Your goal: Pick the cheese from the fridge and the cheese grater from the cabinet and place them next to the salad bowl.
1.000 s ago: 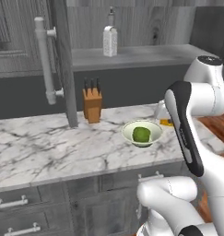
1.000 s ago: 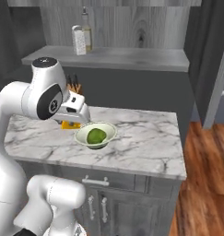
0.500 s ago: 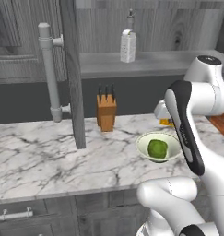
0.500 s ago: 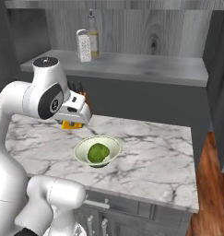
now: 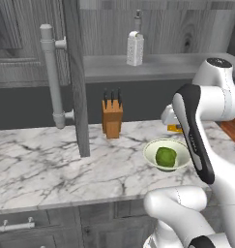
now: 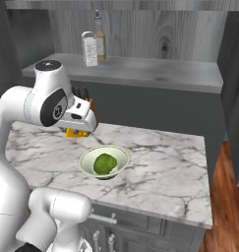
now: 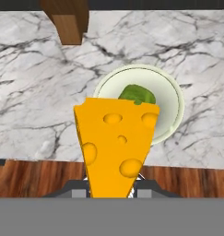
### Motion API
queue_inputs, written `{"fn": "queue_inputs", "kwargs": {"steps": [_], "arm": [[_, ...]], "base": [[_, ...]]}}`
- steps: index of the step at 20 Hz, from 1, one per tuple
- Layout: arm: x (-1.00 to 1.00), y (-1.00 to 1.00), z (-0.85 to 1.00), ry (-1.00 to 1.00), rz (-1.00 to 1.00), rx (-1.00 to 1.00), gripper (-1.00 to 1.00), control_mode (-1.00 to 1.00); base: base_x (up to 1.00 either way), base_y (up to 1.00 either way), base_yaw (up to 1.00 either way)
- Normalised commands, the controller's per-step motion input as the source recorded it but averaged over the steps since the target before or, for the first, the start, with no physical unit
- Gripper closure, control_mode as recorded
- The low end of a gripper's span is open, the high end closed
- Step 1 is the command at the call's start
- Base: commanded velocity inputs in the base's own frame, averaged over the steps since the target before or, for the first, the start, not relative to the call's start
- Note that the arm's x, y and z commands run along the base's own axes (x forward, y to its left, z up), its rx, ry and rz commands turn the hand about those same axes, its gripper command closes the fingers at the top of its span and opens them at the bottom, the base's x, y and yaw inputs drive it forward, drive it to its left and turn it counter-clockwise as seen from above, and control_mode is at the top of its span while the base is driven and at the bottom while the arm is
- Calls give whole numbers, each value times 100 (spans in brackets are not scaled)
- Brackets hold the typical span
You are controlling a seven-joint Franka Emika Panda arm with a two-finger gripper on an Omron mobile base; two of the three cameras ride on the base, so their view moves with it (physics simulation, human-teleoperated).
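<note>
A yellow-orange cheese (image 7: 115,143) wedge with holes stands between the fingers of my gripper (image 7: 113,182), which is shut on it. The wedge hangs over the near rim of the salad bowl (image 7: 171,99), a pale bowl with a green leafy ball that sits on the marble counter (image 7: 30,92). From the side, the bowl (image 5: 167,155) lies just below and in front of my hand, with a sliver of cheese (image 5: 175,128) showing. The cheese grater (image 5: 135,48) stands upright on the open cabinet's shelf (image 5: 186,65), beside the cabinet door (image 5: 73,72) with its long handle (image 5: 52,77).
A wooden knife block (image 5: 111,118) stands on the counter left of the bowl. A tall bottle (image 6: 99,37) stands behind the grater (image 6: 90,48). The cabinet's dark side (image 6: 235,83) rises at the far right. Wooden floor (image 6: 224,206) lies beyond the counter's right end.
Both base views have shifted as the base drove: bowl, knife block and cabinet sit further right in the left view. The gripper has kept hold of the cheese above the bowl.
</note>
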Motion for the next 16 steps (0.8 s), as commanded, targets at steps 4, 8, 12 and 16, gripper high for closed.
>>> {"fn": "queue_inputs", "kwargs": {"steps": [4, 8, 12, 16], "arm": [[0, 0, 0, 0, 0, 0, 100, 100], [0, 0, 0, 0, 0, 0, 100, 100], [0, 0, 0, 0, 0, 0, 100, 100], [0, 0, 0, 0, 0, 0, 100, 100]], "base": [[0, 0, 2], [0, 0, 0], [0, 0, 0], [0, 0, 0]]}}
